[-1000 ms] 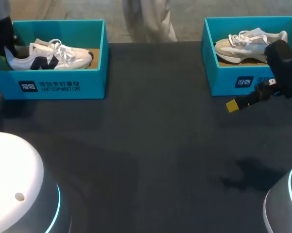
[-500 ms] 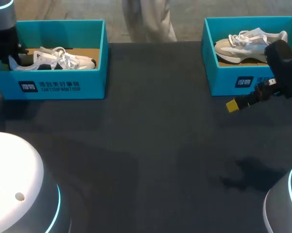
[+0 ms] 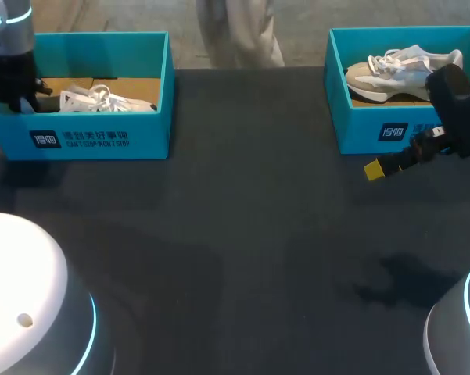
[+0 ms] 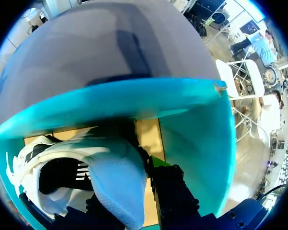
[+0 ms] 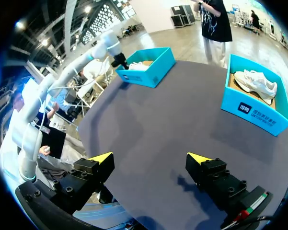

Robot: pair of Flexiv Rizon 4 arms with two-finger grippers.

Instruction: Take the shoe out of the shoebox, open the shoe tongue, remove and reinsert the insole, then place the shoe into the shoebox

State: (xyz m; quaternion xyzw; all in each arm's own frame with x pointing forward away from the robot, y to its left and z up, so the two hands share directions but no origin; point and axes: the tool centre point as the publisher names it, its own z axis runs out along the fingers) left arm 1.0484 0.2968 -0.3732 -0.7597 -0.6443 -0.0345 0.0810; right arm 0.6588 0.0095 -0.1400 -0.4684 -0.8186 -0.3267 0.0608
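Reaching into the L box [image 3: 102, 139] at the far-left corner of the surface [image 3: 242, 234], the L gripper [image 3: 16, 84] sits at the heel end of the L shoe [image 3: 102, 100]. The shoe lies low inside on the cardboard floor, toe pointing toward the surface's middle. L wrist view shows the heel collar and dark opening right under the gripper, and it's clamped on the shoe. R gripper [image 5: 151, 158] is spread wide w/ nothing in it, hovering over the surface just in front of the R box [image 3: 375, 129] (a 2nd shoe [image 3: 395, 69] lies in there, neither arm touching it). Progress, as a guess: shoe-in-box fits either the very start or the final put-back, and the pics alone don't settle which. No insole visible outside the shoe; tongue state unreadable. If start, everything after the grip is left; if end, only release + retreat remain.
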